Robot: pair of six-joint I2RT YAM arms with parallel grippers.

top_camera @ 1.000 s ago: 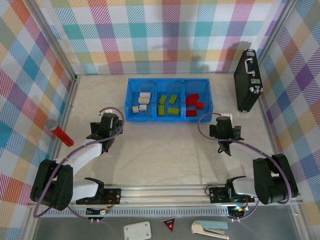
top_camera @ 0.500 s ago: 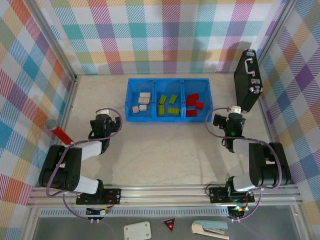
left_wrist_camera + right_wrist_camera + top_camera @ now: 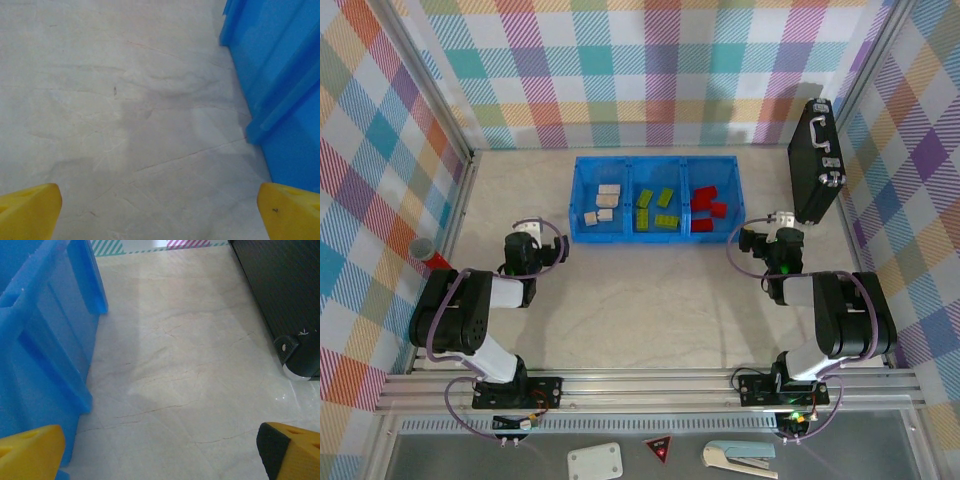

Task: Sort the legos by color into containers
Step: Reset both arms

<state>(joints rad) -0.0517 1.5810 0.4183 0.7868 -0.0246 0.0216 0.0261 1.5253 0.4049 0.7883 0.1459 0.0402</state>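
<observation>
Sitting near left gripper [image 3: 160, 212], tray [image 3: 280, 100] (legos [image 3: 666, 221] inside)

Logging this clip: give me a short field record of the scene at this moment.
tray: blue, three compartments
left compartment: cream legos
middle compartment: green legos
right compartment: red legos
left gripper: open, empty, beside the tray's left end
right gripper: open, empty, between tray and black briefcase
</observation>
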